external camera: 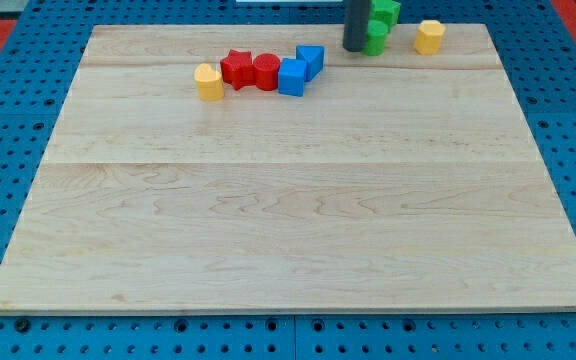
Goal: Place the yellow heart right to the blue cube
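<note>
A blue cube [291,77] sits near the board's top, left of centre. A second blue block [310,60] touches its upper right. Left of the cube, in a row, are a red cylinder [266,71], a red star [236,68] and a yellow block [208,81] that looks like the heart. Another yellow block [429,36] lies at the top right; its shape is a hexagon. My tip [354,48] is at the top edge, right of the blue blocks and against a green block [376,39]. It is far from the left yellow block.
A second green block [387,11] lies just above the first, at the board's top edge. The wooden board [288,220] rests on a blue perforated table [8,110].
</note>
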Robot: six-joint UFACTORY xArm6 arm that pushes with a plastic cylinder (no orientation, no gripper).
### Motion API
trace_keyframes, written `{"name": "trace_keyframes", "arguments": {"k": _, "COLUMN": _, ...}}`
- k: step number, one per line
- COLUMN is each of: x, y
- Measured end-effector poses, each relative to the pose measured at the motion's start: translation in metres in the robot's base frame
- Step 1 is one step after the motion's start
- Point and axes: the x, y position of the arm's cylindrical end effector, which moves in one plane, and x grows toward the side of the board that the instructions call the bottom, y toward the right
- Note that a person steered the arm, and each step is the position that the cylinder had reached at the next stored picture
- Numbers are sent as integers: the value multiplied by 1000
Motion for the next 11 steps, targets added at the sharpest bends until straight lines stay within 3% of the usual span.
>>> {"name": "trace_keyframes", "arguments": {"k": 1, "x": 10, "y": -33}}
{"name": "trace_keyframes", "arguments": {"k": 3, "x": 1, "y": -180}}
{"name": "trace_keyframes", "arguments": {"k": 6, "x": 108, "y": -225}}
{"name": "trace_keyframes", "arguments": {"k": 7, "x": 116, "y": -296}}
{"name": "trace_keyframes", "arguments": {"k": 8, "x": 144, "y": -266}}
{"name": "trace_keyframes", "arguments": {"k": 9, "x": 147, "y": -177}}
{"name": "trace_keyframes", "arguments": {"k": 10, "x": 140, "y": -106}}
{"name": "trace_keyframes", "arguments": {"k": 11, "x": 123, "y": -73}}
